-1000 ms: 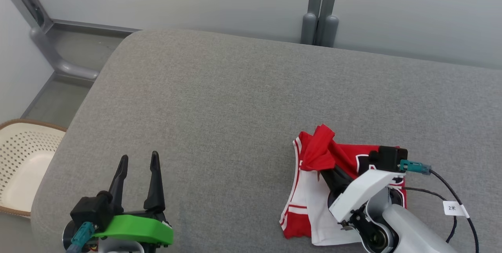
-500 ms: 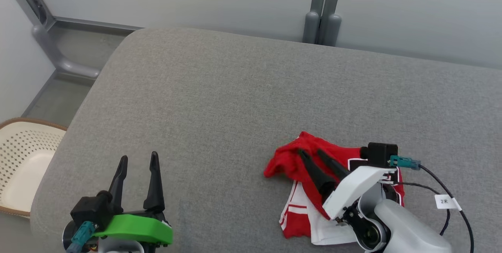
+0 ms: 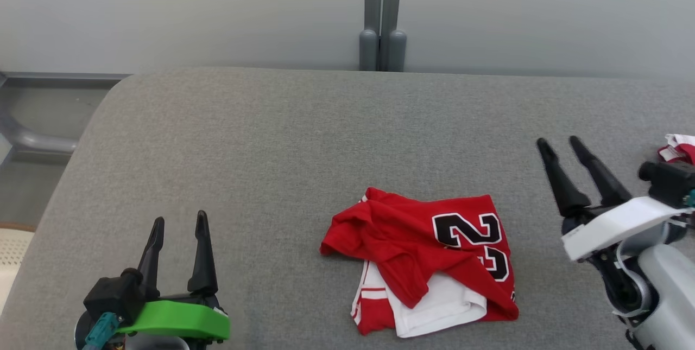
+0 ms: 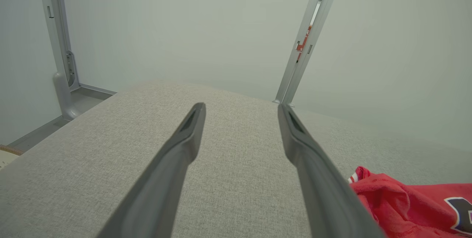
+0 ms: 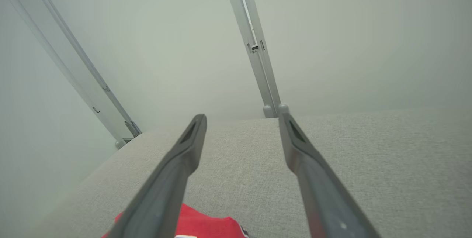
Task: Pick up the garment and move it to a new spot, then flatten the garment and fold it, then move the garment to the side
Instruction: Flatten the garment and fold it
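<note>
Currently, garment: a red jersey with black numerals and a white part showing underneath. It lies crumpled and partly folded over on the grey surface, and nothing grips it.
Left tool: fingers stand wide apart with nothing between them, above the surface. The garment lies well off to its right. In the left wrist view a red edge shows beside the right finger.
Right tool: fingers are spread wide and empty, pointing toward the wall and leaning left. The garment lies to its left, apart from it and nearer the robot than its fingertips.
Between the tools: the garment, nearer the right tool.
Second cloth: a red and white scrap just right of the right tool, cut off by the frame edge.
Post: grey and upright, beyond the surface and ahead of both tools.
</note>
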